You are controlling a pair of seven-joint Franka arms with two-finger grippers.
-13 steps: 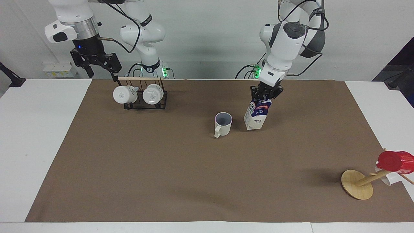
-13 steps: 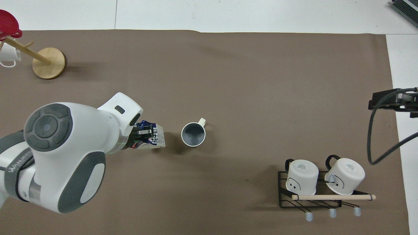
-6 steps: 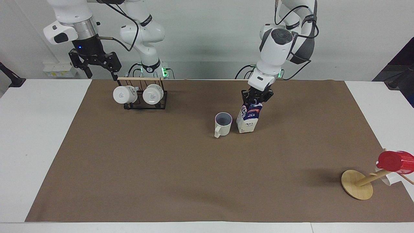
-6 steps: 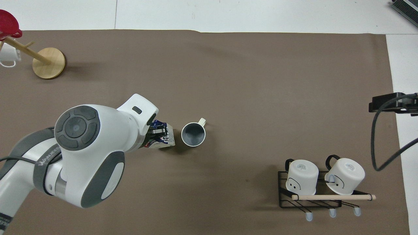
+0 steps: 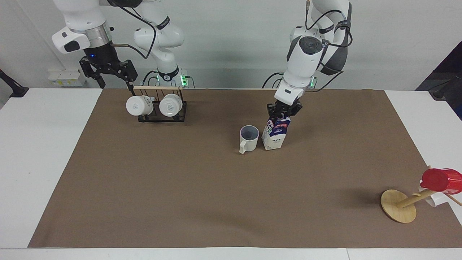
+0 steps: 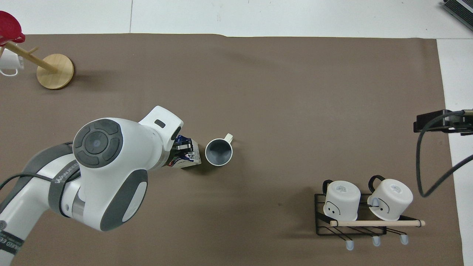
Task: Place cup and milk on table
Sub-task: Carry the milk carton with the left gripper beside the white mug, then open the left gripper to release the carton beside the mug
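Milk point(image 5: 275, 133) stands slightly tilted on the worktop's point(image 5: 50, 144) brown mat point(image 5: 216, 195), just beside the cup point(image 5: 249, 138), toward the left arm's end. Left gripper point(image 5: 282, 112) jaws clamp its top. Right gripper point(image 5: 108, 74) waits, jaws spread, high up, off to the side of the mug rack point(image 5: 158, 106).

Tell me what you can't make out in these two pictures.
- Overhead view: the left arm hides most of the milk and its left pincer.
- Facing view: whether the milk's base rests on the table or hangs just above it is too fine to tell.
- Overhead view: the right pincer is cut by the frame edge.
- Both views: the small white mug on the wooden stand is mostly hidden.
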